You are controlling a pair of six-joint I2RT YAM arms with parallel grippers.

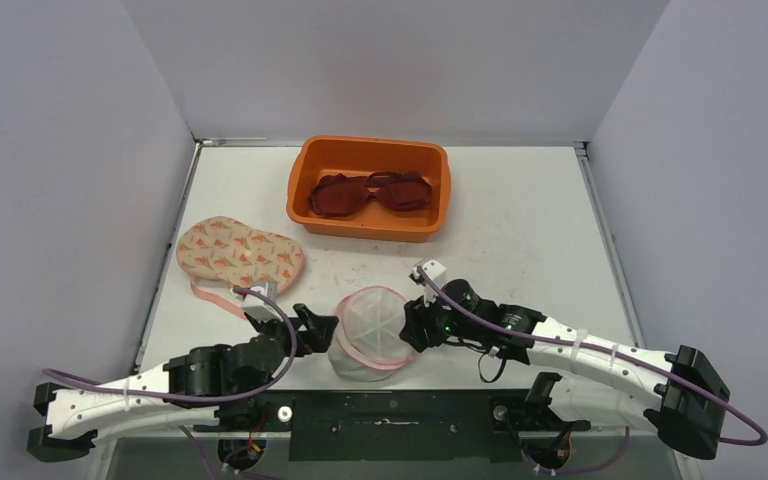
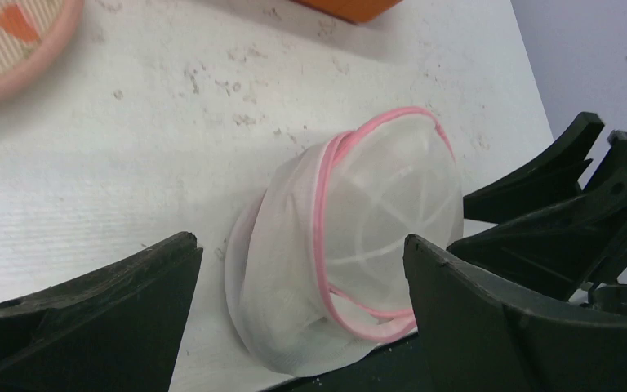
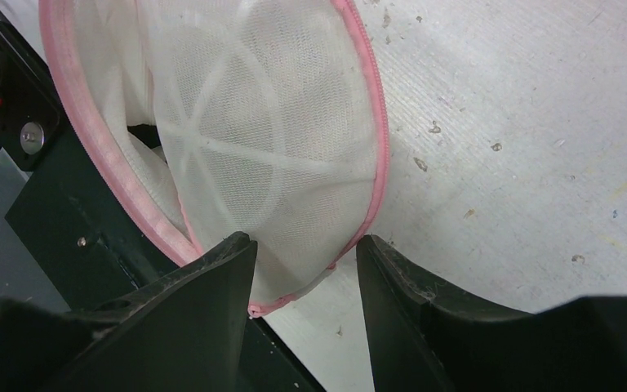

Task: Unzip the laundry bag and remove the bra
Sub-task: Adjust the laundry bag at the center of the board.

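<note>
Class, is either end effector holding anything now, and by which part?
Nothing is held. The left end effector stands wide open facing the laundry bag; the right end effector is open astride the bag's pink zipper edge, not clamped on it.

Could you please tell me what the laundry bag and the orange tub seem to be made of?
The laundry bag: apparently fine white mesh fabric, matte; the weave is see-through, with white ribs and pink edging. The orange tub: probably moulded plastic, smooth and evenly coloured, with a rounded rim.
</note>
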